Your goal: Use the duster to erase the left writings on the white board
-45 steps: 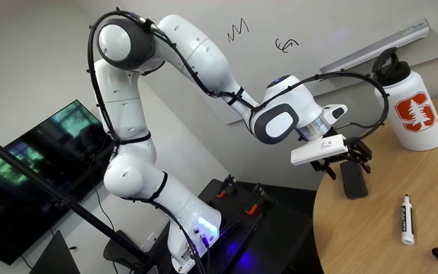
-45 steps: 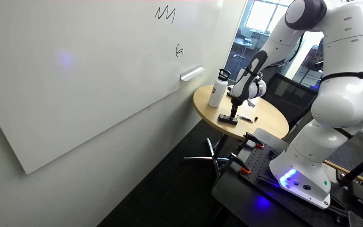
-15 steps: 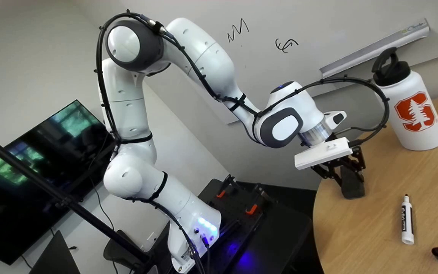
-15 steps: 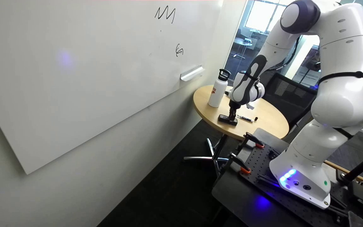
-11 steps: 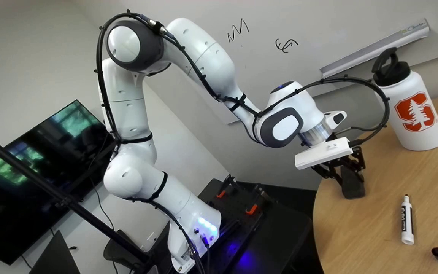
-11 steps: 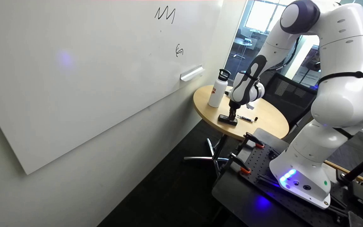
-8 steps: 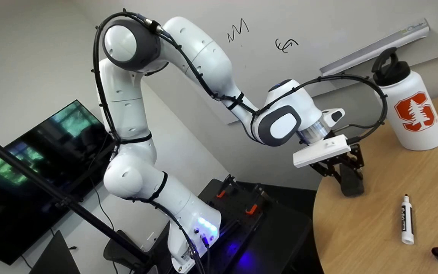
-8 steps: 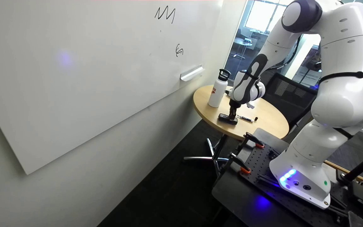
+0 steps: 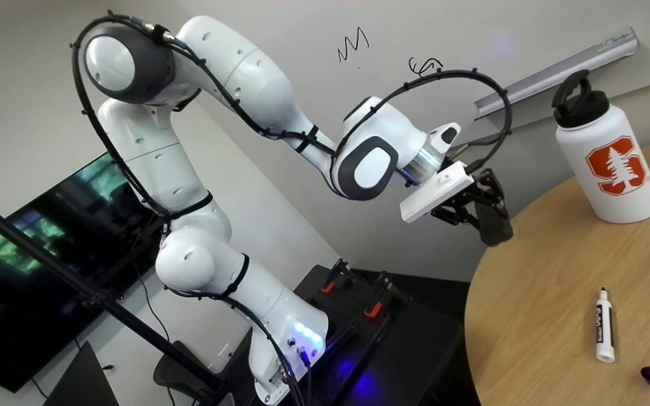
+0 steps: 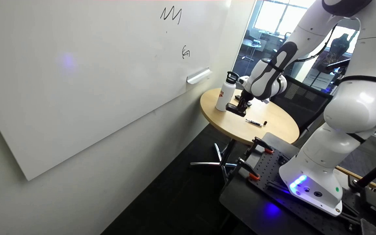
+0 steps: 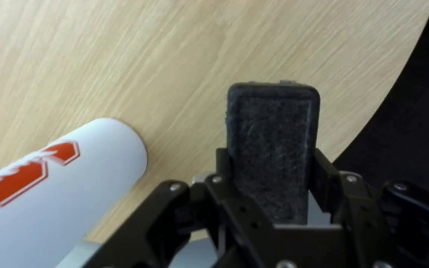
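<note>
The black, jointed tool is clamped on the long sides of the flat, black, rectangular duster, above the round, pale wooden surface. Farther off, black zigzag writing marks the glossy white board.

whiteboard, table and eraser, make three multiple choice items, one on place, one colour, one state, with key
1. Where is the bottle?
A. on the floor B. on the table C. on a chair
2. What colour is the zigzag scribble on the whiteboard?
A. black B. red C. green
3. The end effector is:
A. open and empty B. shut on the marker C. shut on the eraser

1 B: both exterior views show its base on the table.
2 A: both exterior views show black strokes.
3 C: in the wrist view its jaws press the eraser from both sides.
</note>
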